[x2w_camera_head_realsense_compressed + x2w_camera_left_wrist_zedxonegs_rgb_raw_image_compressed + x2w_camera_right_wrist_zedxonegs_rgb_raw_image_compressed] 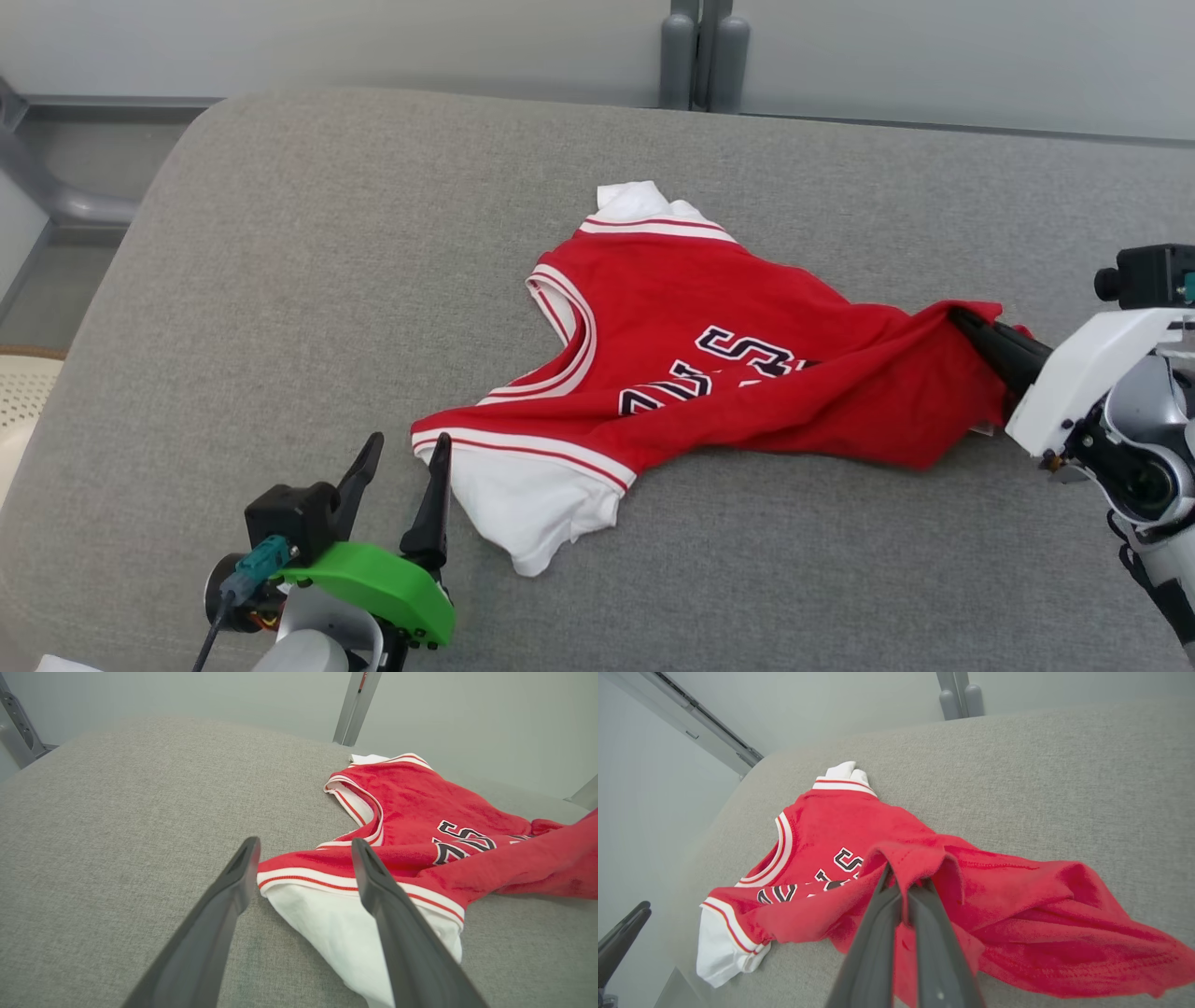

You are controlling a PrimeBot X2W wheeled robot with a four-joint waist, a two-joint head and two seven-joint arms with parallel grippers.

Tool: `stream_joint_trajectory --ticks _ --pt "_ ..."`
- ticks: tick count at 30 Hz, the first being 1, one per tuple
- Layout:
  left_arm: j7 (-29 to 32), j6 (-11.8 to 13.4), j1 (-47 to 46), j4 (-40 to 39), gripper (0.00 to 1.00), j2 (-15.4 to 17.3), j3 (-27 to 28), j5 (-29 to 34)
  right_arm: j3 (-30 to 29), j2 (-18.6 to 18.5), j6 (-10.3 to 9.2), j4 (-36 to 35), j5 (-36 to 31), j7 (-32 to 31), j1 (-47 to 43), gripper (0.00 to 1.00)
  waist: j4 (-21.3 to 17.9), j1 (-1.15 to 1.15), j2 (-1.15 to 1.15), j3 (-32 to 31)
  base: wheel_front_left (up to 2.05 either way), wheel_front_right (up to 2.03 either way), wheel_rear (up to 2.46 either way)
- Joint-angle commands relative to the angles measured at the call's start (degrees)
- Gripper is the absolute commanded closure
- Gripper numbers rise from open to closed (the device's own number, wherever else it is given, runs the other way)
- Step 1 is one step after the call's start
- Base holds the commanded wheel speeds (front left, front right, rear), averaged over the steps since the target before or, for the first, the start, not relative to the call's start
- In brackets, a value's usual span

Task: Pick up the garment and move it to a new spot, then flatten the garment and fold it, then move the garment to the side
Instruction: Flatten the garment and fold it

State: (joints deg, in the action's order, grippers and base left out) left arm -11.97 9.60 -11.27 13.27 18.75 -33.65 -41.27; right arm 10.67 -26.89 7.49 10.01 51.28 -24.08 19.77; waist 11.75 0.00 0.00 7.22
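Observation:
The garment (709,373) is a red jersey with white sleeves, striped trim and dark lettering, lying crumpled on a grey cushioned surface (308,308). My right gripper (966,322) is shut on the garment's red hem at its right end; in the right wrist view the red cloth (1017,914) drapes over the closed fingers (896,891). My left gripper (406,446) stands open at the lower left, its fingers straddling the edge of the near white sleeve (327,919) in the left wrist view. Whether they touch the sleeve I cannot tell.
The grey surface's rounded left edge (112,308) drops to a floor, with a pale perforated object (23,392) beside it. Grey posts (705,56) stand against the wall behind. Bare cushion lies left of and behind the garment.

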Motion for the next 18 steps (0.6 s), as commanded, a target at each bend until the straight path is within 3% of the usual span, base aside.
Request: stream_joint_trajectory --ticks 1,12,13,14,15,18 --pt "-0.5 -0.4 -1.1 0.6 0.0 -0.3 0.0 0.4 0.8 -0.1 0.0 2.5 0.3 0.9 2.3 1.0 2.7 0.0 0.0 2.8 0.0 0.0 0.0" --pt "-1.5 -1.5 -3.5 3.5 0.0 -1.7 -0.4 1.0 10.0 0.1 -0.01 22.7 -2.0 13.5 14.7 1.0 3.3 0.0 0.0 4.2 0.0 0.0 0.0" --pt "-1.6 -1.6 -3.6 3.7 0.0 -1.7 -0.4 1.0 10.9 0.5 -0.01 24.1 -1.2 14.6 15.2 0.91 3.1 0.0 0.0 4.2 0.0 0.0 0.0" --pt "-1.6 -1.7 -3.7 3.8 0.0 -1.7 -0.4 1.0 11.6 0.7 0.0 24.9 -0.7 15.5 15.5 0.53 2.9 0.0 0.0 4.2 0.0 0.0 0.0" --pt "-1.7 -1.7 -3.8 4.0 0.0 -1.7 -0.4 1.0 12.4 0.8 -0.01 25.8 -0.2 16.6 15.9 0.0 2.7 0.0 0.0 4.0 0.0 0.0 0.0" --pt "-1.8 -1.7 -3.8 4.3 0.0 -1.5 -0.3 0.8 14.2 0.8 0.0 26.8 1.5 19.8 16.5 0.0 1.9 0.0 0.0 3.4 0.0 0.0 0.0"
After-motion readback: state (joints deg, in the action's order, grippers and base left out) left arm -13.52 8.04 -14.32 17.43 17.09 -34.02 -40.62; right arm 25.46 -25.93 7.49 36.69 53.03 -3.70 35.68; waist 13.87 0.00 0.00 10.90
